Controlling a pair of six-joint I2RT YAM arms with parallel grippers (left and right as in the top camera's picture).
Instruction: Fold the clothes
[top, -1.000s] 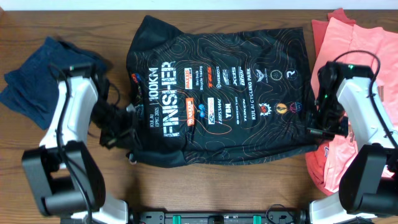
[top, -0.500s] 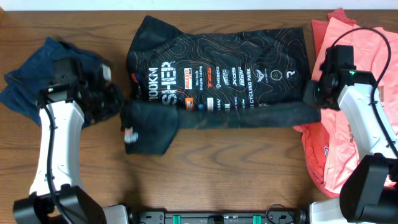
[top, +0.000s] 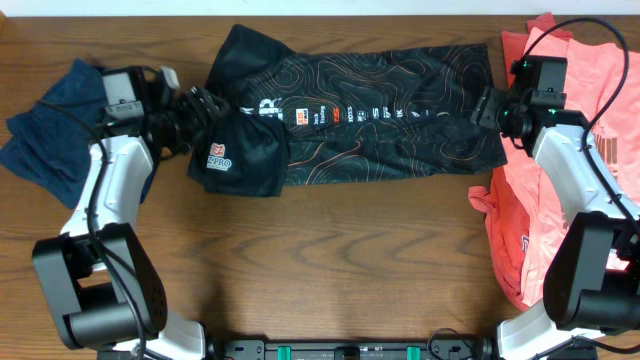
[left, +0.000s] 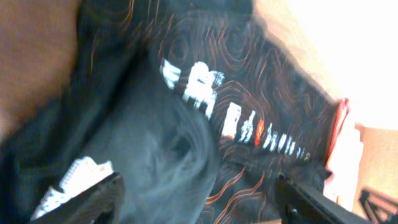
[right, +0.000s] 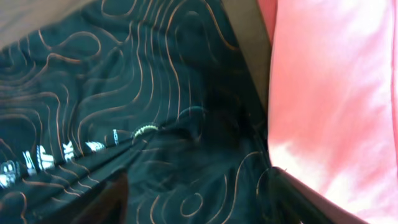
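The jersey lies as a long band across the far half of the table, doubled over along its length, with its far edge close to the table's back edge and its near edge running roughly straight from left to right. At the left end a loose flap with a white logo patch bulges toward the front. The left hand sits over that end with its fingers spread wide, black cloth mounded between them but not pinched. The right hand hangs over the jersey's right end, also spread wide, with fabric lying flat below it. That end's edge lies right against the pink T-shirts, with only a sliver of table between them farther back. The navy garment lies at the far left, under the left arm and apart from the jersey. In front of the jersey is a broad stretch of bare wood.
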